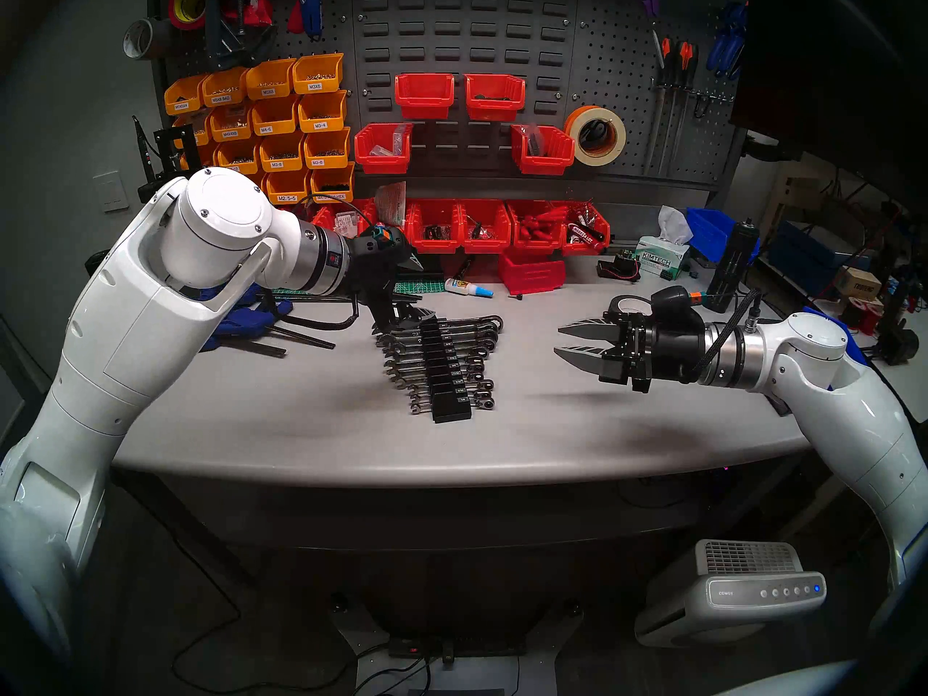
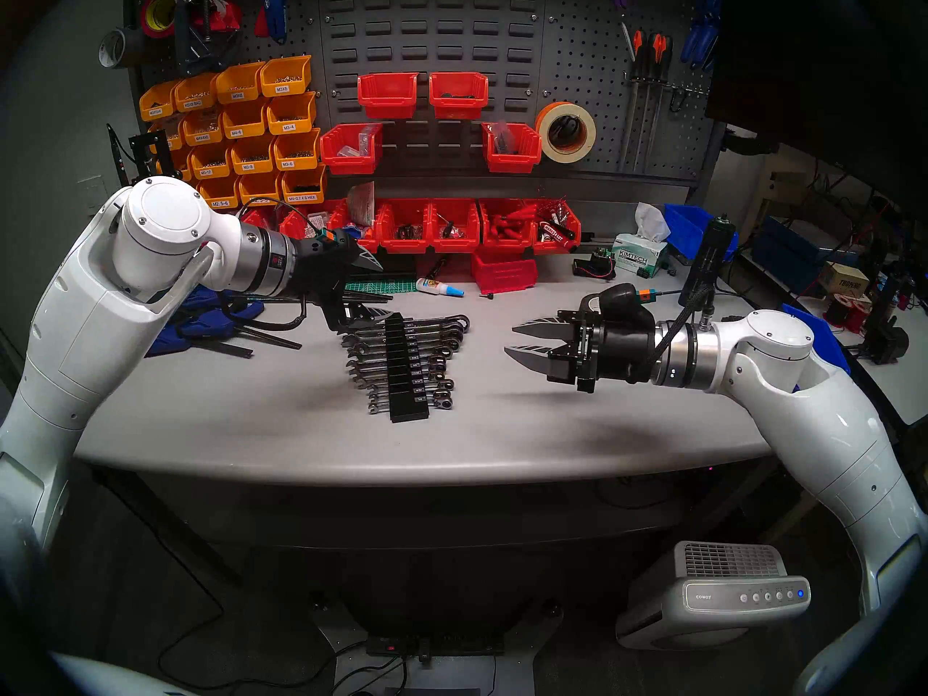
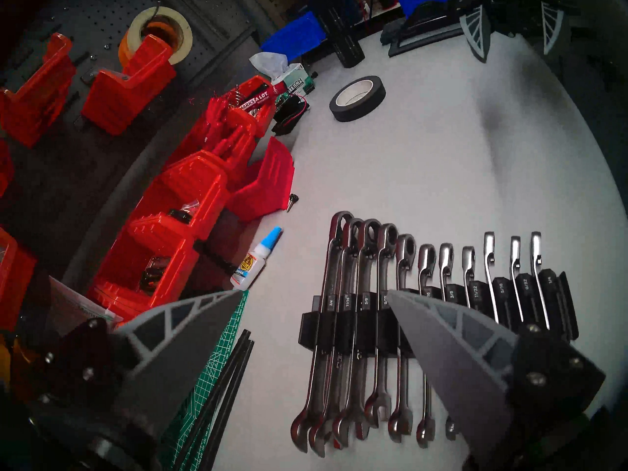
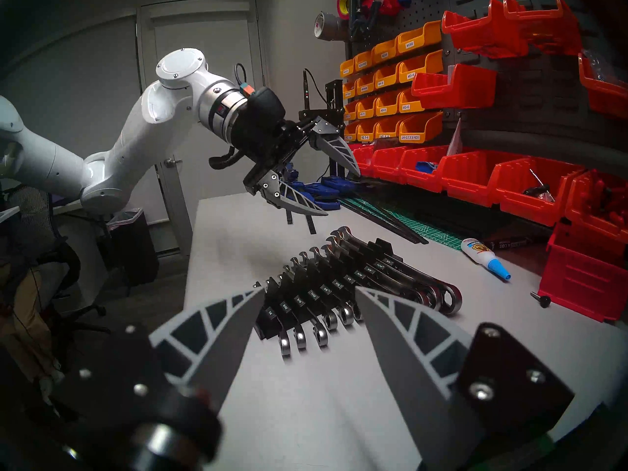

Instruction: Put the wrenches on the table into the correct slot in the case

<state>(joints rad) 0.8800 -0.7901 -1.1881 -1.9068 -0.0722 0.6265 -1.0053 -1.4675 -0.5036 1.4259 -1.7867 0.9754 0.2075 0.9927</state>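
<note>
Wrenches (image 1: 442,362) sit across the black case (image 1: 448,371) in a row on the grey tabletop (image 1: 301,419), none lying loose.

Each wrench lies crosswise to the case's long axis, open jaws toward the robot's left and ratchet rings toward its right; the case itself runs from near the front edge away toward the pegboard, shortest wrench nearest the front. The mid-length wrench (image 3: 406,331) rests in its slot (image 3: 404,320) about midway along, partly hidden in the left wrist view by a finger. The left tool (image 1: 396,298) hangs spread wide and empty over the far end of the case. The right tool (image 1: 570,341) hovers parted and empty, well apart to the right. Red bins (image 1: 482,228) at the back hold small parts and markers.
</note>
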